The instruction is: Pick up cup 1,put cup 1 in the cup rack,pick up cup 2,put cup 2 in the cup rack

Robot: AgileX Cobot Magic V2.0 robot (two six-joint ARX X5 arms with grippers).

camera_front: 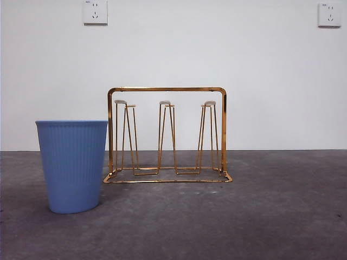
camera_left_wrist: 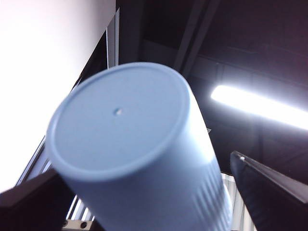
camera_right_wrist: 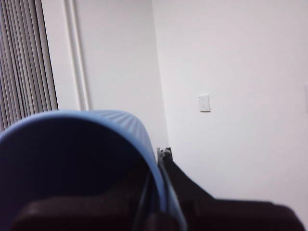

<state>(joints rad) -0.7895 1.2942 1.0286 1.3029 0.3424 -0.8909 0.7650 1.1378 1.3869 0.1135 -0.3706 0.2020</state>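
Front view, arms unseen, table cup point(camera_front: 72, 165) just beside cup rack point(camera_front: 167, 89) – L gripper point(camera_left_wrist: 139, 192) open around upturned cup point(camera_left_wrist: 120, 120), R gripper point(camera_right_wrist: 159, 183) pinches 2nd cup point(camera_right_wrist: 96, 120) wall, cup part cropped.

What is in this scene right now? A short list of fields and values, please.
rack: gold wire cup rack, mid-table, prongs bare
table cup: blue ribbed cup, upright, beside the rack and nearer the front camera, no gripper at it
left gripper: open around a second cup, blue, base toward its camera
right gripper: pinches the rim of a third cup, blue, one jaw inside it
arms in front view: none seen
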